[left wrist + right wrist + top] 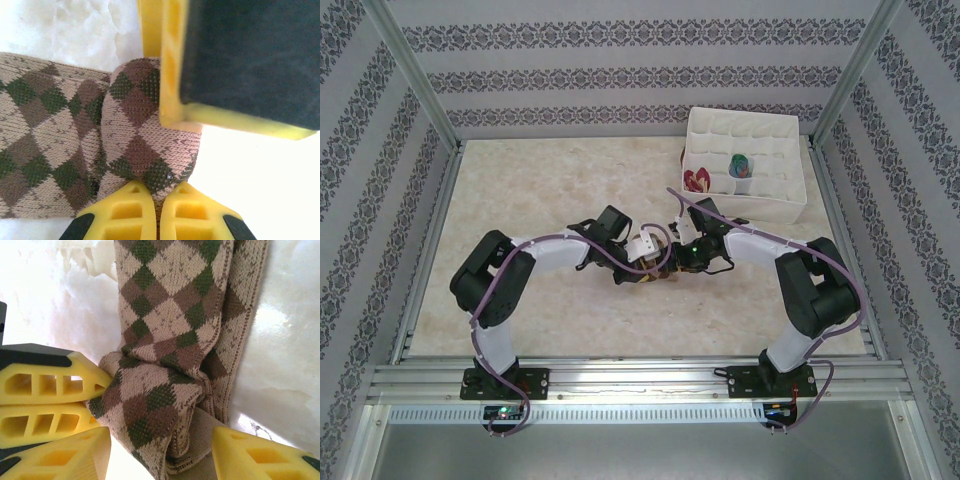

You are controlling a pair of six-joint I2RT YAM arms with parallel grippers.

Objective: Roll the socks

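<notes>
Curling into a roll, brown-tan argyle sock (pixel 145 130).

Sock (pixel 140 130) tan-brown-green argyle diamonds; table (pixel 540 190) pale cream marble

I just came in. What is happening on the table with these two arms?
The two arms are working on a brown argyle sock in the middle of the table. The left gripper is shut on the rolled end of it. The right gripper is open, with one finger on each side of the sock. The rest of the sock lies unrolled. A red-and-white sock and a teal-green sock sit rolled in the white box.
</notes>
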